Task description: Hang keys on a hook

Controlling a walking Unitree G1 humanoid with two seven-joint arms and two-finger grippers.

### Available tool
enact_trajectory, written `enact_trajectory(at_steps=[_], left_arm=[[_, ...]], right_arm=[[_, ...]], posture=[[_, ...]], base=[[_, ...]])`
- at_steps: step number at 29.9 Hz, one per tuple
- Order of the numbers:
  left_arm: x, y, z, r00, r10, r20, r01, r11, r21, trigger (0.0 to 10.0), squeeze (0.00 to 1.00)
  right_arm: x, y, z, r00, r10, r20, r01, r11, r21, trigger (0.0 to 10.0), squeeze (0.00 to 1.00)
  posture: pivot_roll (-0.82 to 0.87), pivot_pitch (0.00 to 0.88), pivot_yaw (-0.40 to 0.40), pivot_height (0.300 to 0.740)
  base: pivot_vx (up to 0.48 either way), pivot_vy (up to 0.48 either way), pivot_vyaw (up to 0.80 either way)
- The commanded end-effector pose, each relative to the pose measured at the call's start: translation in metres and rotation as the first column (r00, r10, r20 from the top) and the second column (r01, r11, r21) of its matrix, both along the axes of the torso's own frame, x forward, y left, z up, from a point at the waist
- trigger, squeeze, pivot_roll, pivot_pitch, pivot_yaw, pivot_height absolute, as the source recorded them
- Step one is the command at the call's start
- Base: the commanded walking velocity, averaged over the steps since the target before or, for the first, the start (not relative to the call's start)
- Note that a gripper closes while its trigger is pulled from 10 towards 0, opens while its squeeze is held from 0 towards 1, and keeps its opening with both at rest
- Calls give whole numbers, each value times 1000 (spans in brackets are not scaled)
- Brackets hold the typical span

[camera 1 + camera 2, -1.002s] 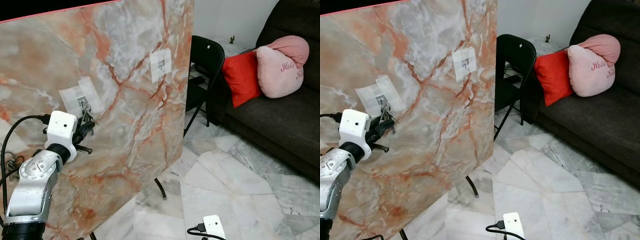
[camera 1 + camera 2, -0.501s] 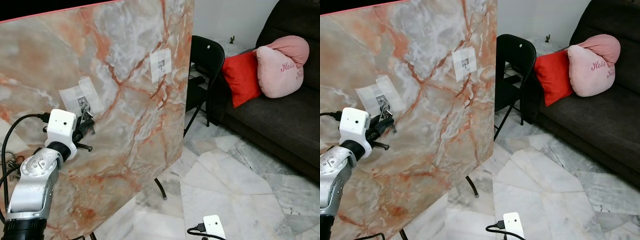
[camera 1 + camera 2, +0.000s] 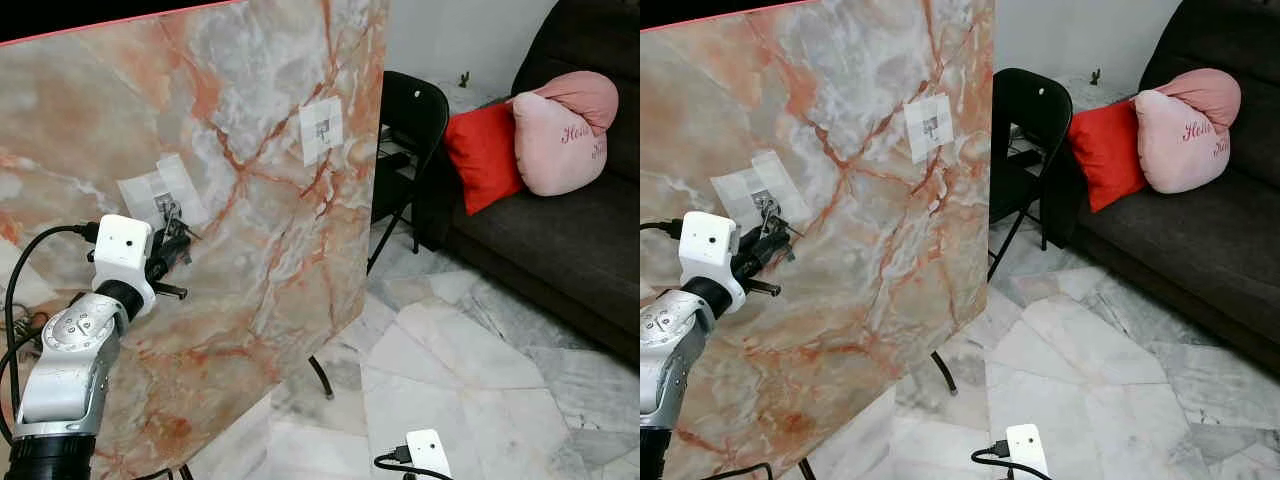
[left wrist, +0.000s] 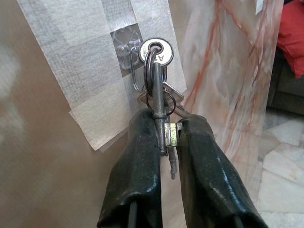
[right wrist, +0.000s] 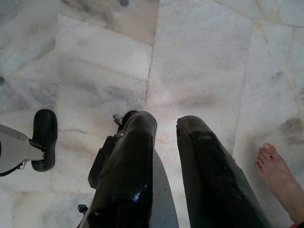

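Keys [image 4: 159,102]: bright polished metal, ring shiny. Hook [image 4: 129,52]: clear glossy plastic, under matt woven-looking white tape [image 4: 90,57]. Board [image 3: 260,200] behind the hook: smooth, marble-patterned, low sheen. Left hand [image 4: 166,130]: fingers [image 4: 137,166] black, rubbery, slightly glossy. Left arm [image 3: 65,370]: brushed silver metal. Floor [image 5: 199,61]: polished marble tile. Cushions [image 3: 555,130] beside the board: soft matt cloth.

head stereo: down at marble board [image 3: 270,200] | wrists: close, along fingers

Silver left arm [image 3: 70,370], white wrist camera box [image 3: 122,243], black cable [image 3: 30,262], glossy black fingers [image 4: 137,166].
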State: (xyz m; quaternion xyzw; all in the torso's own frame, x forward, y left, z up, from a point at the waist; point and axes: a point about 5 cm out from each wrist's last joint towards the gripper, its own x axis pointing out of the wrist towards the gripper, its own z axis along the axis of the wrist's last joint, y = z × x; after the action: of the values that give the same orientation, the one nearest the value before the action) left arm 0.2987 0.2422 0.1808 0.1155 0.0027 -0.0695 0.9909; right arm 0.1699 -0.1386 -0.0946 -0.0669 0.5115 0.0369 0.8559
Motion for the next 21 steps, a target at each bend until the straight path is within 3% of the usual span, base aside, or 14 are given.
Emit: enact_trajectory(at_steps=[1,21], left_arm=[[1,3,3,1000,10,9,-10,1000,-14,10000,0],[4,4,5,998,53,28,-50,994,-93,10000,0]], right_arm=[[1,0,1,1000,7,7,-7,1000,-2,10000,0],[2,-1,1,1000,9,8,-9,1000,-4,10000,0]], posture=[[84,0,-39,728],[80,0,-43,728]], base=[[0,0,0],[0,0,0]])
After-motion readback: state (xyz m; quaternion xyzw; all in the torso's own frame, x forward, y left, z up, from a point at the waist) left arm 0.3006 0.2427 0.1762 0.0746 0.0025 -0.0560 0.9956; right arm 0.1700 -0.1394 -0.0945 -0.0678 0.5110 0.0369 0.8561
